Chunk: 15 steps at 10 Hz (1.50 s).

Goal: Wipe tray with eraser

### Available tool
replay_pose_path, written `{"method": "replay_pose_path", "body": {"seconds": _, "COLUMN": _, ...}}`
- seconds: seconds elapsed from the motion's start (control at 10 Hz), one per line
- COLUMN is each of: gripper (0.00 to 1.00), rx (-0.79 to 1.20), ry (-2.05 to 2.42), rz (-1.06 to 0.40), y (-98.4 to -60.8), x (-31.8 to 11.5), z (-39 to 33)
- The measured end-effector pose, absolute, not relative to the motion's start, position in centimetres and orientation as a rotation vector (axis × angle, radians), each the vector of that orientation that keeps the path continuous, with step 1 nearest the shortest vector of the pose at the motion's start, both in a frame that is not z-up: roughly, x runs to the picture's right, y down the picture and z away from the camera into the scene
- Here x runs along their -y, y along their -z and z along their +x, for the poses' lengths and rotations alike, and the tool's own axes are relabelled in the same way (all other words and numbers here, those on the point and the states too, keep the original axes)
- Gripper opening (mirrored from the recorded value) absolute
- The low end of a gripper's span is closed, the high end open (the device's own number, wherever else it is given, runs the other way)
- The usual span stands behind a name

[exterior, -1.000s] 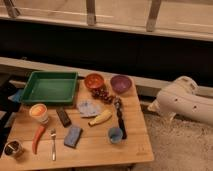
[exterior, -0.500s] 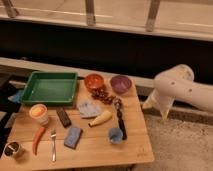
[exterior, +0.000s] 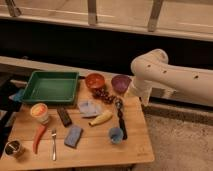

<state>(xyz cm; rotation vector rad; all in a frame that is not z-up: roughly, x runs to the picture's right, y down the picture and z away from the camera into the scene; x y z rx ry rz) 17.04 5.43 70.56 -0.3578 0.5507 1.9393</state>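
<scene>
The green tray (exterior: pixel 50 87) lies empty at the table's back left. The eraser (exterior: pixel 64 116), a small dark block, lies flat on the wood just in front of the tray's front right corner. The white arm comes in from the right, bends at an elbow above the table's back right corner, and hangs down. My gripper (exterior: pixel 143 98) is at its lower end, beside the table's right edge, far right of tray and eraser. It holds nothing that I can see.
Orange bowl (exterior: pixel 95 81), purple bowl (exterior: pixel 120 82), grapes (exterior: pixel 104 95), blue cloth (exterior: pixel 89 107), banana (exterior: pixel 101 118), black-handled utensil (exterior: pixel 121 120) and blue cup (exterior: pixel 116 134) fill the middle and right. Blue-grey sponge (exterior: pixel 73 136), fork (exterior: pixel 53 144), red pepper (exterior: pixel 39 137), cup (exterior: pixel 39 112) and can (exterior: pixel 14 148) sit front left.
The arm has swung left and up from the floor at the right, and its elbow now reaches over the table's back right corner. The objects on the table have not moved.
</scene>
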Motion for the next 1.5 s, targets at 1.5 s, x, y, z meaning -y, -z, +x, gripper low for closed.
{"method": "replay_pose_path", "body": {"seconds": 1.5, "gripper": 0.68, "rx": -0.354, "ry": -1.519, "rz": -0.531, "y": -75.5, "x": -2.9, "z": -1.1}}
